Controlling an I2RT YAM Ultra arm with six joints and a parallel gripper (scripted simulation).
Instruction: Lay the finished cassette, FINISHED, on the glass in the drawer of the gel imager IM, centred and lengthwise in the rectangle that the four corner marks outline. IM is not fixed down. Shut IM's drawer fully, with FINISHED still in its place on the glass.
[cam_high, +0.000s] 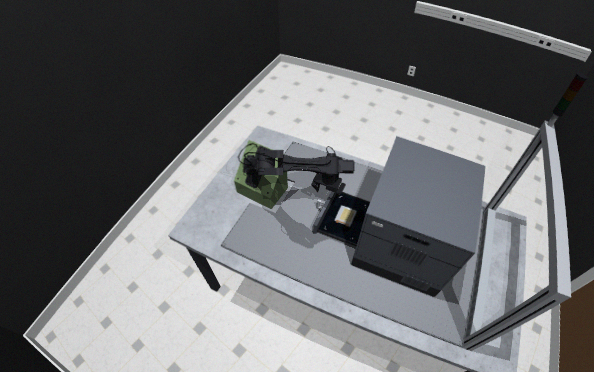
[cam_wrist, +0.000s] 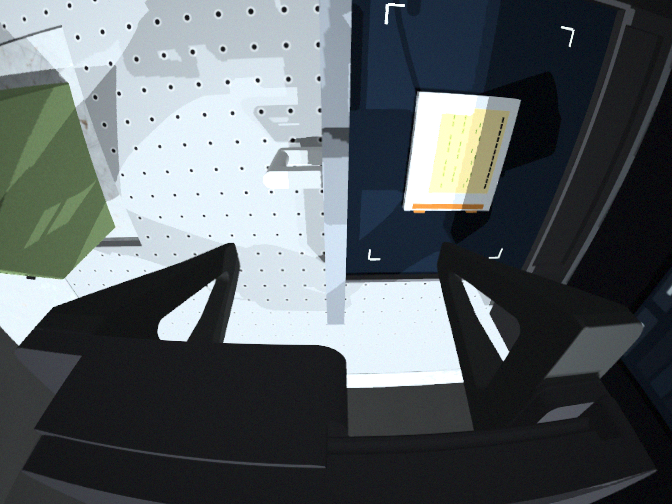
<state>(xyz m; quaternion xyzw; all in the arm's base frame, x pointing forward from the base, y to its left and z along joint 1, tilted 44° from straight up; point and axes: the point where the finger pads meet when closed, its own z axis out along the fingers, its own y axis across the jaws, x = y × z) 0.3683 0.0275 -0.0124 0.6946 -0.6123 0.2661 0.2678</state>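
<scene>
The finished cassette FINISHED (cam_high: 345, 215) (cam_wrist: 461, 151), white with a yellow gel window and an orange edge, lies flat on the dark glass (cam_wrist: 379, 162) of the drawer (cam_high: 325, 220) of imager IM (cam_high: 425, 200). It lies lengthwise inside the four white corner marks (cam_wrist: 393, 10), centred and straight. The drawer stands pulled out. My gripper (cam_wrist: 338, 253) (cam_high: 330, 192) is open and empty. It hangs above the drawer's outer end, with the drawer's pale front panel (cam_wrist: 335, 162) between its fingers in the wrist view.
A green box (cam_high: 260, 182) (cam_wrist: 43, 179) stands at the arm's base, left of the drawer. A perforated grey mat (cam_high: 280, 250) (cam_wrist: 189, 135) covers the table (cam_high: 200, 220). A metal frame (cam_high: 555, 210) stands at the table's right end.
</scene>
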